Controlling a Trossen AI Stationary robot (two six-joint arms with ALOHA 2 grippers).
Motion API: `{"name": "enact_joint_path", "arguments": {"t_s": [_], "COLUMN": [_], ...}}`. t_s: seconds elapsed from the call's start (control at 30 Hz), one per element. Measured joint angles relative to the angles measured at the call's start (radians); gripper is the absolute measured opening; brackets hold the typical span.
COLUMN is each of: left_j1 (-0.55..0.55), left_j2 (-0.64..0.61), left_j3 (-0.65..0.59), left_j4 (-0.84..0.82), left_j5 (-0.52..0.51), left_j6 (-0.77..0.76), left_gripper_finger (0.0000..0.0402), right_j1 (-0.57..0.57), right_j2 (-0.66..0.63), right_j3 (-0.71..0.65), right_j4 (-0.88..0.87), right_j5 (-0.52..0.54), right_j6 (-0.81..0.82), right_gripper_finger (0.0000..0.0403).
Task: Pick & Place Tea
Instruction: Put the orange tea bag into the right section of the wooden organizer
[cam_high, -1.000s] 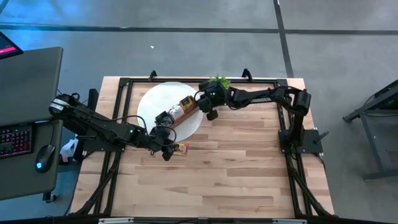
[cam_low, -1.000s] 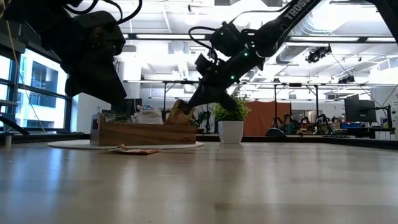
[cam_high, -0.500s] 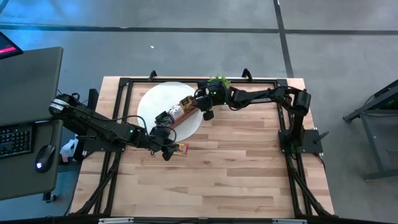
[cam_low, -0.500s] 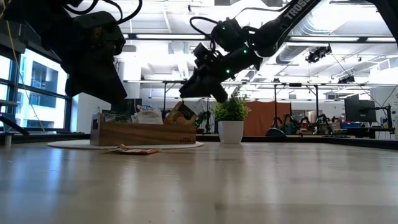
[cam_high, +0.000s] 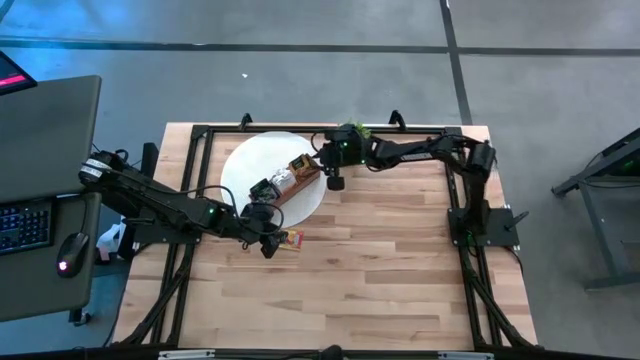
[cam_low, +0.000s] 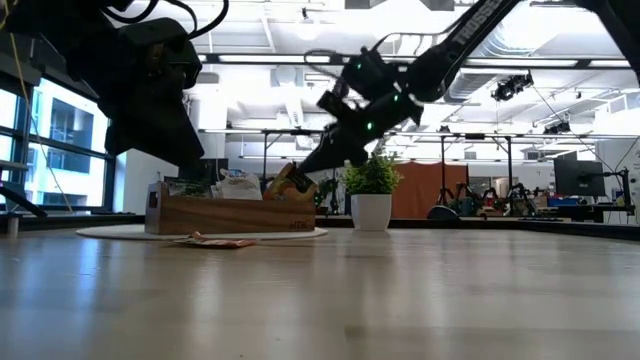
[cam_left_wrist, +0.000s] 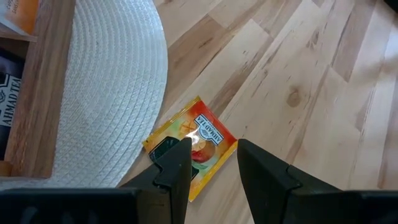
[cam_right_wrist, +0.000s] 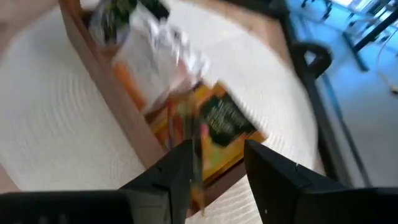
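Observation:
An orange-yellow tea sachet (cam_left_wrist: 198, 142) lies flat on the wooden table beside the white round mat (cam_high: 245, 160). My left gripper (cam_left_wrist: 214, 165) hovers open above it, one finger on each side, clear of it in the low view. On the mat stands the brown wooden box (cam_low: 230, 213) with several sachets upright in its compartments. A yellow-orange sachet (cam_right_wrist: 227, 127) leans in the box's right end compartment (cam_high: 300, 166). My right gripper (cam_right_wrist: 217, 162) is open just above and beyond that end (cam_high: 333, 178).
A small green plant in a white pot (cam_low: 372, 190) stands at the far edge, right behind my right arm. The near half of the table (cam_high: 340, 290) is bare wood. Black frame rails (cam_high: 200, 135) run along the table's edges.
My right gripper has opened and let go of the yellow-orange sachet, which stays leaning in the box's right end compartment. The gripper has drawn back a little from it, still near that end of the box.

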Motion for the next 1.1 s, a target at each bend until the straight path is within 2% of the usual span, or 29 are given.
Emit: {"name": "enact_joint_path", "arguments": {"t_s": [0.17,0.23,0.3,0.37,0.5,0.63,0.77,0.97,1.1], "left_j1": [0.000,0.000,0.000,0.000,0.000,0.000,0.000,0.000,0.000], "left_j2": [0.000,0.000,0.000,0.000,0.000,0.000,0.000,0.000,0.000], "left_j3": [0.000,0.000,0.000,0.000,0.000,0.000,0.000,0.000,0.000], "left_j4": [0.000,0.001,0.000,0.000,-0.001,-0.002,-0.010,-0.034,-0.037], "left_j5": [0.000,0.000,0.000,0.000,-0.001,-0.001,-0.001,-0.002,-0.005], "left_j6": [0.000,0.000,0.000,0.000,0.000,0.000,0.000,0.000,0.000], "left_gripper_finger": [0.0128,0.0128,0.0128,0.0128,0.0128,0.0128,0.0128,0.0128,0.0128], "right_j1": [0.006,0.007,0.009,0.008,0.007,0.022,0.045,0.041,0.023], "right_j2": [0.066,0.077,0.082,0.082,0.081,0.081,0.080,0.080,0.078], "right_j3": [-0.002,-0.002,-0.002,-0.002,-0.002,0.025,0.124,0.385,0.490], "right_j4": [0.054,0.076,0.072,0.065,0.082,0.047,-0.137,-0.620,-0.761], "right_j5": [0.006,0.039,0.094,0.119,0.063,0.016,0.049,0.064,0.032], "right_j6": [-0.019,-0.021,-0.041,-0.063,-0.086,-0.152,-0.240,-0.368,-0.424], "right_gripper_finger": [0.0141,0.0137,0.0123,0.0092,0.0013,0.0024,0.0007,0.0006,0.0004]}}
